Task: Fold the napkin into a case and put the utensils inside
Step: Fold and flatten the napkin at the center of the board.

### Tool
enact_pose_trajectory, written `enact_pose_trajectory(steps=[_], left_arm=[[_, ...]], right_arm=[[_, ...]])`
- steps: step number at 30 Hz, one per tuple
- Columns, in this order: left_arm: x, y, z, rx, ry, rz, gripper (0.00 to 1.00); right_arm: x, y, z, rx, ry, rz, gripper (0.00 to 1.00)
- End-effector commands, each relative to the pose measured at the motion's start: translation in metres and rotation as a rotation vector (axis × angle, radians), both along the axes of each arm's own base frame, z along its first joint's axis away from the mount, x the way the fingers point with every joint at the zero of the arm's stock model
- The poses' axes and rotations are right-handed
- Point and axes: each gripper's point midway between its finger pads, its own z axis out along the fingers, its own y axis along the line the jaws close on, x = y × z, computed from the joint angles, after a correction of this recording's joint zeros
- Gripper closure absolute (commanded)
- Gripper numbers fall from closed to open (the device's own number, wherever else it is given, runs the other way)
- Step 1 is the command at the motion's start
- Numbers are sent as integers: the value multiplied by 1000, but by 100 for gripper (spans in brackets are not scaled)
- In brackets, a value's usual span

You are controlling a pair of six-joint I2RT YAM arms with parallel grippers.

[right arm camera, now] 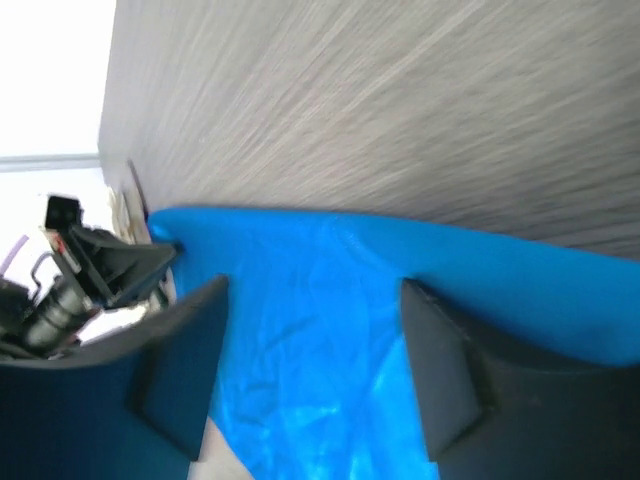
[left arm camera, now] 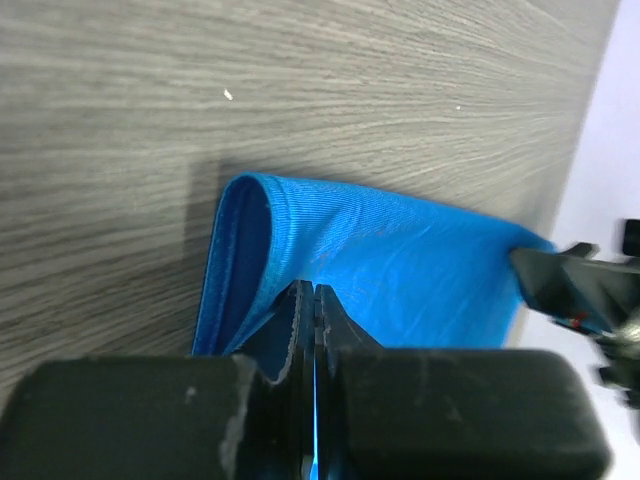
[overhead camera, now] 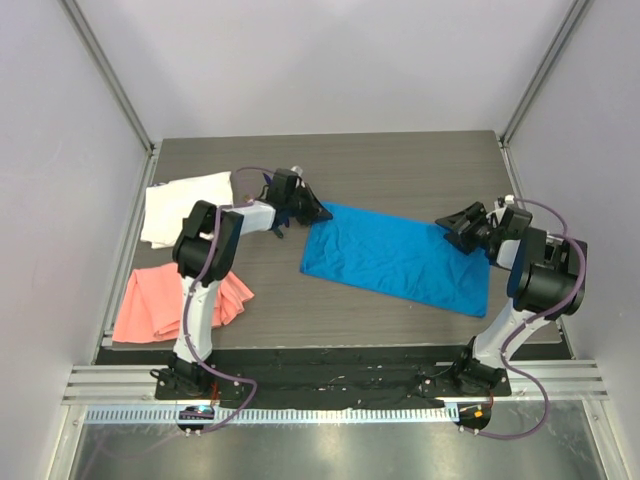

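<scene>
1. Folding is the step in hand. The napkin (overhead camera: 395, 257) lies flat on the worktop (overhead camera: 400, 165) as a long blue band, doubled over, and by my reading not yet narrow enough to serve as a case.
2. The left hand (left arm camera: 308, 300) sits at the napkin's far-left corner, clenched on the cloth. Its wrist view shows a sliver of blue nipped between the closed jaws, with the rounded, layered edge just beyond them.
3. The right hand (right arm camera: 313, 285) is at the napkin's right end and released. Its fingers stand wide apart with blue cloth showing between them, and I cannot tell whether they touch it.
4. The next move, as I judge it: the left hand lets go of its own corner.
5. Utensils show partly behind the left gripper. A white cloth (overhead camera: 185, 205) and a salmon cloth (overhead camera: 165, 300) lie well to the left of the napkin, clear of it.
</scene>
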Motion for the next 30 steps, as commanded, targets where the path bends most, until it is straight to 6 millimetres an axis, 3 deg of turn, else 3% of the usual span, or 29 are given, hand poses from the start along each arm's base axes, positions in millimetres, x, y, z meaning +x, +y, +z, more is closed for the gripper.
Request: enact_pose_trajectory(steps=[1, 2, 5, 6, 7, 9, 10, 11, 12, 13, 15, 19, 26, 29, 30], left_arm=[[9, -3, 44, 96, -146, -39, 82], [9, -6, 64, 91, -193, -51, 76], [3, -28, 95, 69, -261, -80, 60], [1, -36, 108, 46, -288, -91, 57], [-3, -47, 117, 26, -311, -103, 48], [-7, -65, 135, -39, -352, -112, 47], [-13, -75, 136, -69, -352, -131, 56], [-14, -83, 136, -95, -349, -138, 61], [-13, -90, 120, -121, -309, -139, 65], [-11, -99, 125, -167, -319, -151, 75], [-10, -109, 119, -255, -283, -145, 76], [-2, -117, 88, -300, -274, -140, 76], [15, -103, 53, -297, -239, -94, 76], [32, -82, 43, -299, -225, -38, 76], [40, -67, 36, -294, -210, 4, 76]], right_arm=[[3, -2, 25, -108, -11, -6, 20], [6, 2, 34, -106, -25, 0, 18], [16, 20, 63, -68, -103, 24, 12], [18, 28, 66, -55, -111, 45, 11], [21, 35, 68, -54, -112, 52, 11], [27, 53, 65, -47, -112, 97, 10], [30, 58, 64, -28, -107, 98, 10], [34, 65, 61, -10, -115, 108, 10], [36, 69, 60, 12, -120, 113, 10], [38, 74, 62, 60, -119, 114, 10], [46, 81, 62, 81, -152, 130, 10], [54, 90, 56, 114, -160, 141, 10], [46, 96, 34, 154, -126, 142, 13], [40, 96, 25, 142, -108, 145, 14], [39, 96, 23, 143, -103, 146, 14]])
